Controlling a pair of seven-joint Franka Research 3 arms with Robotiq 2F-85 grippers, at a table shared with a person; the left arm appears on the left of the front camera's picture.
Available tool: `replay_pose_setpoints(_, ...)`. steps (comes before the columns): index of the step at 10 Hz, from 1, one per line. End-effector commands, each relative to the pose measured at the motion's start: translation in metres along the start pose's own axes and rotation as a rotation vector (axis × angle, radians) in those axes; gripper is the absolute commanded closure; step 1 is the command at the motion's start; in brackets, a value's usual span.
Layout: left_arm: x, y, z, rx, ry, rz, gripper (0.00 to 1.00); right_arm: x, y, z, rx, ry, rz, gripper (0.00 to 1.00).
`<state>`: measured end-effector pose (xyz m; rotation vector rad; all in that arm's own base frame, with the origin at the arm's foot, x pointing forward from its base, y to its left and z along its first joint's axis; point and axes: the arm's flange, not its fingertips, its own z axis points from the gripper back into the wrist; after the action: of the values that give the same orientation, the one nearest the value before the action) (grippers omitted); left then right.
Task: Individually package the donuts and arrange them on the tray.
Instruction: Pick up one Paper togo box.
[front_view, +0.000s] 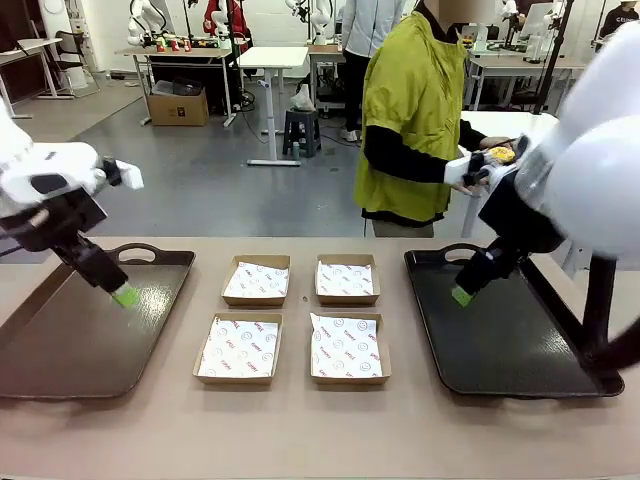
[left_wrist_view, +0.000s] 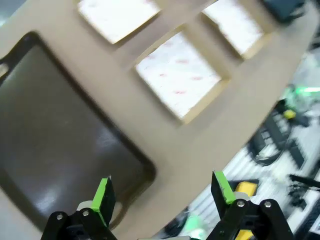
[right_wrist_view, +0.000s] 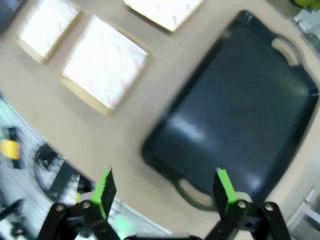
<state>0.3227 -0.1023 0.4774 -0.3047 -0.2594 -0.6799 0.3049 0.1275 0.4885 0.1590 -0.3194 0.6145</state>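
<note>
A person across the table holds a tray with a yellow donut (front_view: 500, 154) on it, partly behind my right arm. The other donuts are out of view. My left gripper (front_view: 125, 295) hangs over the brown tray (front_view: 60, 350) on the left; in its wrist view the left gripper (left_wrist_view: 162, 192) is open and holds nothing, above that tray's corner (left_wrist_view: 60, 140). My right gripper (front_view: 461, 296) hovers over the dark tray (front_view: 500, 350) on the right; seen from the wrist, the right gripper (right_wrist_view: 164, 186) is open and holds nothing, above the tray (right_wrist_view: 240, 110).
Several shallow cardboard boxes lined with printed paper lie between the trays in two rows, such as the front left box (front_view: 238, 348) and the back right box (front_view: 347, 279). They also show blurred under my wrists: a box (left_wrist_view: 177, 77) and a box (right_wrist_view: 105, 67).
</note>
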Motion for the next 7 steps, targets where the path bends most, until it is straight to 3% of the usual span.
replay_pose_setpoints(1, -0.012, 0.038, 0.023, -0.527, -0.221, 0.255, 0.0, -0.028, -0.043, 0.008, 0.462, -0.246, -0.276, 0.0)
replay_pose_setpoints(2, -0.025, 0.057, 0.034, -0.677, -0.292, 0.34, 0.0, -0.049, -0.068, 0.015, 0.645, -0.34, -0.351, 0.0)
replay_pose_setpoints(4, -0.048, 0.086, 0.05, -0.838, -0.351, 0.426, 0.0, -0.086, -0.105, 0.025, 0.852, -0.488, -0.435, 0.0)
replay_pose_setpoints(7, -0.104, 0.135, 0.042, -0.888, -0.37, 0.6, 0.0, -0.14, -0.142, 0.022, 0.974, -0.532, -0.53, 0.0)
